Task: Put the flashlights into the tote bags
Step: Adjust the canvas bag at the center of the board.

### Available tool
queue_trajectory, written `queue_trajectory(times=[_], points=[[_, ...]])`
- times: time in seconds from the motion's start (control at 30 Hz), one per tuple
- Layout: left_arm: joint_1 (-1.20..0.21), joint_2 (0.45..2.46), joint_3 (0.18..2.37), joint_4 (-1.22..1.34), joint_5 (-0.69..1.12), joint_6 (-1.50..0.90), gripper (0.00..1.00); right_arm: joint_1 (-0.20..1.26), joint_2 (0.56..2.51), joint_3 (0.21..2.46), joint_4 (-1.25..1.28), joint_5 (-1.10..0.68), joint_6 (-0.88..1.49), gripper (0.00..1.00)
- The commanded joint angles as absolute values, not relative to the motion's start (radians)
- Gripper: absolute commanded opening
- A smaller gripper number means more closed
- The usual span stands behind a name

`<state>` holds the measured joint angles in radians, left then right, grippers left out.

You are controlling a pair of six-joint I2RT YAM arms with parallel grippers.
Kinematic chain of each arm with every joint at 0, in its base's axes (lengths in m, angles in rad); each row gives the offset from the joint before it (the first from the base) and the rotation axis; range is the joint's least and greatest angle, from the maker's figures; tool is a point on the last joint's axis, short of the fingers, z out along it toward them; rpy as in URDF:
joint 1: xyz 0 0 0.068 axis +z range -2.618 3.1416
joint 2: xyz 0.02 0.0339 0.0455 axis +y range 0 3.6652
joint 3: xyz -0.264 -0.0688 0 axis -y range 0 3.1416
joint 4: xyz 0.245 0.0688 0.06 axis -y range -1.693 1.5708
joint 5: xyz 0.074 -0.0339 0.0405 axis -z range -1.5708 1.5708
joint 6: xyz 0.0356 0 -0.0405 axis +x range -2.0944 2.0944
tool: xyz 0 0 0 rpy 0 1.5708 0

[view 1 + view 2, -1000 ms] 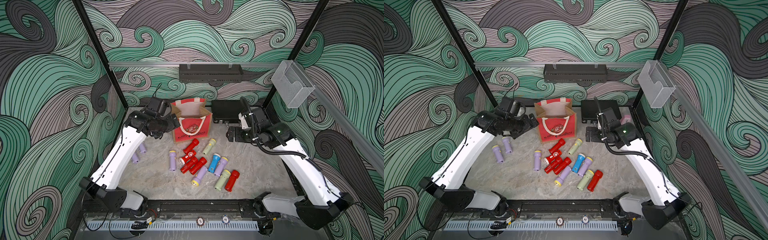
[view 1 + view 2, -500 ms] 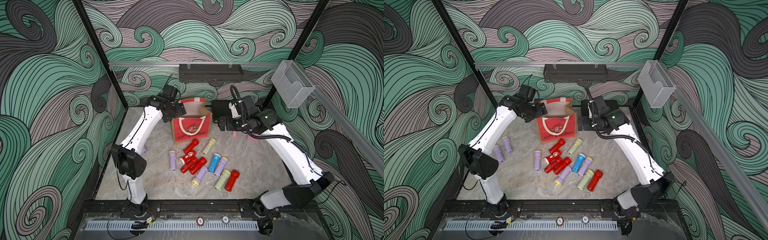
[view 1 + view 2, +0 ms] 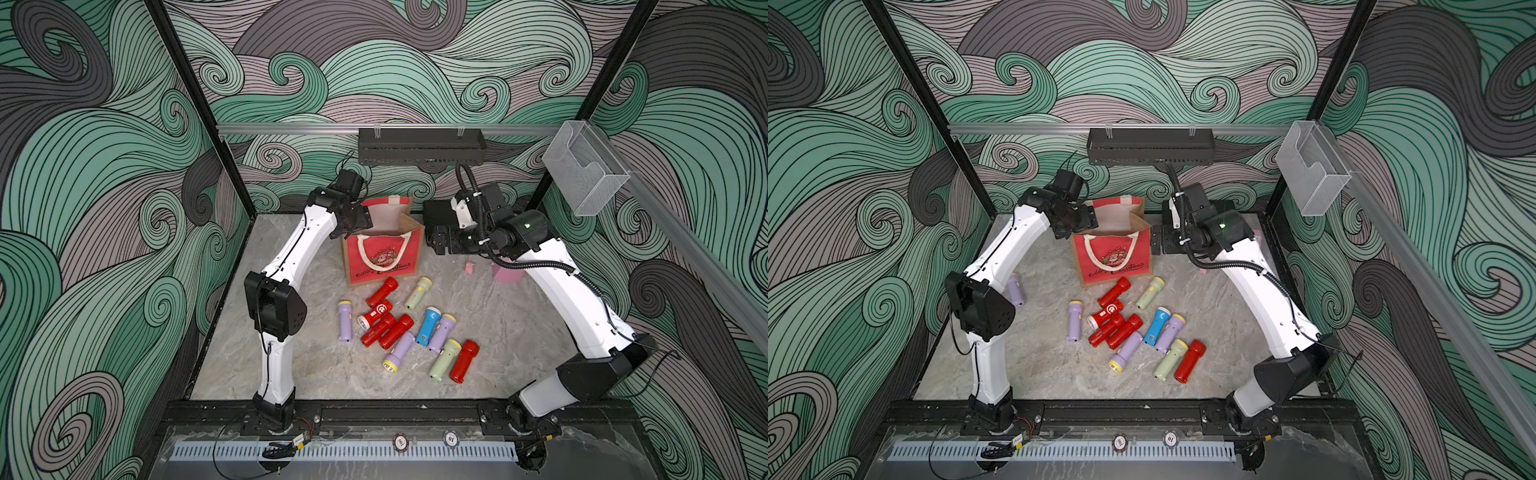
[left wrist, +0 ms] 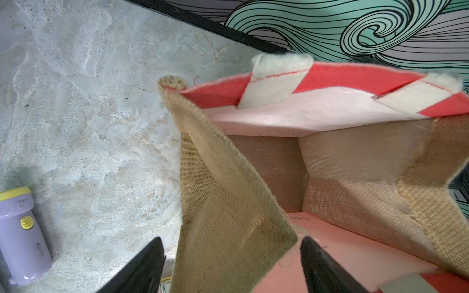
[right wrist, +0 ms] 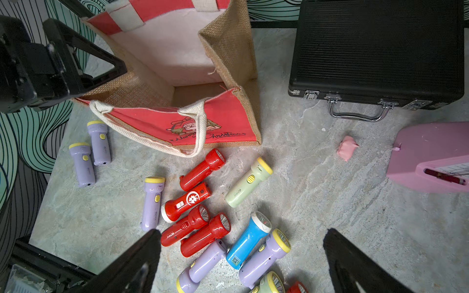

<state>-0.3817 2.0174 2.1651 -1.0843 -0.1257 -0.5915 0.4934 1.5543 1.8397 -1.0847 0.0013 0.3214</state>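
Currently, nothing you can count as stowed. Your tote bag [image 3: 382, 257], far centre, looks empty. All visible flashlights [image 3: 428, 326] lie on the table [image 3: 519, 332]. The left gripper [image 4: 231, 243] is open astride the bag's left wall. The right gripper [image 5: 242, 232] is spread wide and holds nothing.

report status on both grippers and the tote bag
Left gripper open, jaws astride the tote bag side wall. Right gripper open, empty. Flashlights loose outside, none seen inside. Nothing else in the way.

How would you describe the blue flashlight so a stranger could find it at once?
Find the red tote bag standing at the back of the marble table. In the scatter of flashlights before it, the blue flashlight lies beside a lilac one. It alone is blue.
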Motion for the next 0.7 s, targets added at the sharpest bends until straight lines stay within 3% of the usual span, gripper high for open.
queue_trajectory(times=[0.0,0.2,0.37,0.53,0.67], points=[[-0.373,1.964,2.145,-1.101,-0.146,-0.545,0.91,0.487,1.546,1.854,-1.077,0.02,0.316,1.0],[-0.365,2.043,2.213,-1.095,-0.121,-0.513,0.91,0.485,1.612,1.914,-1.07,0.02,0.326,1.0],[-0.365,2.078,2.216,-1.075,-0.107,-0.499,0.83,0.483,1.693,1.985,-1.07,0.012,0.327,1.0],[-0.369,2.077,2.21,-1.072,-0.074,-0.511,0.67,0.484,1.799,2.083,-1.07,-0.01,0.316,1.0],[-0.372,2.062,2.2,-1.092,-0.061,-0.519,0.48,0.481,1.883,2.167,-1.071,-0.016,0.303,1.0]])
